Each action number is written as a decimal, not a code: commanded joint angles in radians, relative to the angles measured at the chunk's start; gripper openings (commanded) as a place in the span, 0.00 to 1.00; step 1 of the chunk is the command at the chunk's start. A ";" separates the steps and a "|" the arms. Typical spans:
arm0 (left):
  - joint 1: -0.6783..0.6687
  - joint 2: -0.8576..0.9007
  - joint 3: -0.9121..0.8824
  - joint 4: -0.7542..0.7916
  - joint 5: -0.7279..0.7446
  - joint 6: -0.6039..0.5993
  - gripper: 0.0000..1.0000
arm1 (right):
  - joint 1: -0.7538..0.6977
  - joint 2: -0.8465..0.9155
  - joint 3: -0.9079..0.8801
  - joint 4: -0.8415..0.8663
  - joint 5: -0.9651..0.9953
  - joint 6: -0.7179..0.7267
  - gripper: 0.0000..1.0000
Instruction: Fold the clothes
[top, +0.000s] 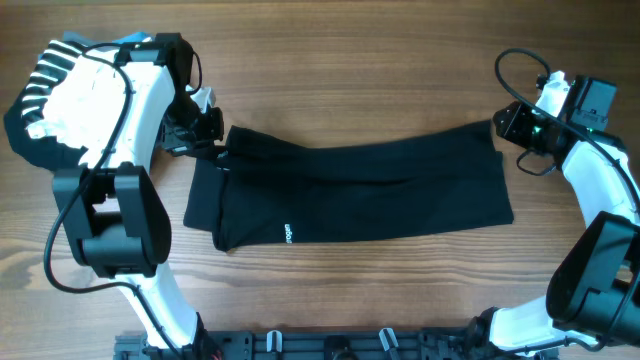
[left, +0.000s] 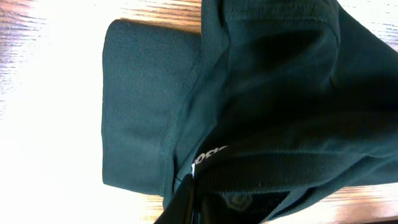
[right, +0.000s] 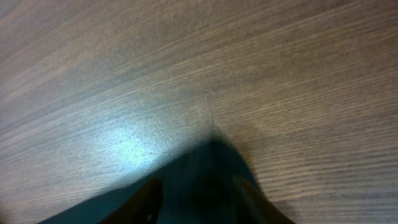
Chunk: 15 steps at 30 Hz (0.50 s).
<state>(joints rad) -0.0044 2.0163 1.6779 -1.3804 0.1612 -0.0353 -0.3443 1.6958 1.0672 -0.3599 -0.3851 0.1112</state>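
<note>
Black T-shirt (top: 360, 190) lies flat mid-counter (top: 350, 60), folded into a long band running left to right. The white label mark (top: 285, 236) is on the near edge, left of centre.

Left hand (top: 212, 135) is at the band's far-left corner, closed and pinching the fabric. In the left wrist view the cloth (left: 280, 93) drapes over the fingers and fills most of the frame. The label (left: 210, 154) sits just beside the pinch, and a folded flap (left: 137, 106) lies flat on the counter to the left.

Right hand (top: 508, 125) is at the far-right corner of the band. The right wrist view is blurred. Its fingers (right: 146, 199) stand apart, not clamped, with a dark corner of the shirt (right: 211, 168) between them and just ahead. Can't tell whether they touch the cloth. Bare counter (right: 186, 74) lies beyond.
</note>
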 joint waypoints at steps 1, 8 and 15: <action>0.009 -0.021 0.016 0.004 -0.013 0.005 0.04 | -0.004 -0.011 0.019 -0.017 -0.012 -0.006 0.43; 0.009 -0.021 0.016 0.000 -0.013 0.005 0.04 | 0.037 0.104 0.019 -0.011 -0.063 -0.117 0.47; 0.009 -0.021 0.016 0.000 -0.013 0.005 0.04 | 0.068 0.231 0.019 0.059 -0.058 -0.138 0.58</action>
<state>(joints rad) -0.0044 2.0163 1.6779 -1.3796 0.1612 -0.0353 -0.2836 1.8851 1.0687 -0.3058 -0.4194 0.0032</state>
